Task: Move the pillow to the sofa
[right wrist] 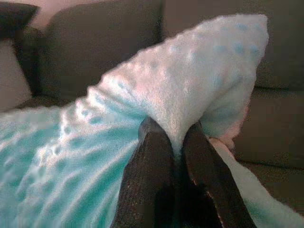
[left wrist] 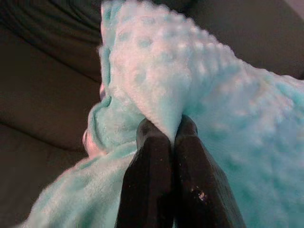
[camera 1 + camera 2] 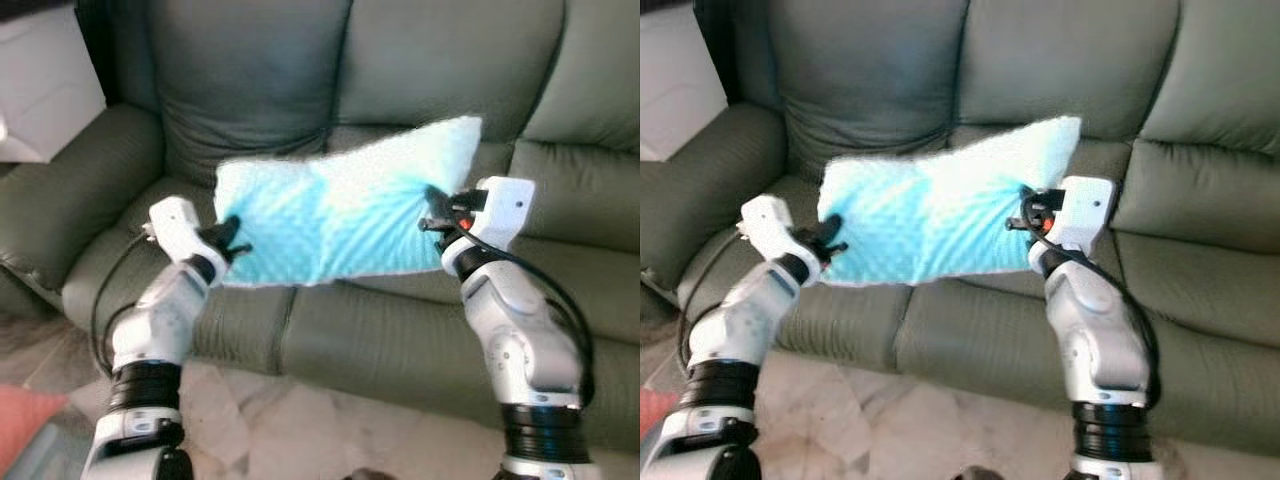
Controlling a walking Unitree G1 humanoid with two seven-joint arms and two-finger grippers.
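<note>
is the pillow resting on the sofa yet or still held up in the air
Held up. The pillow hangs above the sofa seat, pinched at one end by the left gripper and at the other by the right gripper.

Part of the grey-green leather sofa [image 3: 420, 330] seat hidden behind the dotted turquoise plush pillow [image 3: 340, 215], sofa ends cut off by picture edges

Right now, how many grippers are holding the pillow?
2. The left gripper is shut on the left edge of the turquoise pillow, and the right gripper is shut on its right edge. The pillow hangs between them above the sofa seat.
</note>
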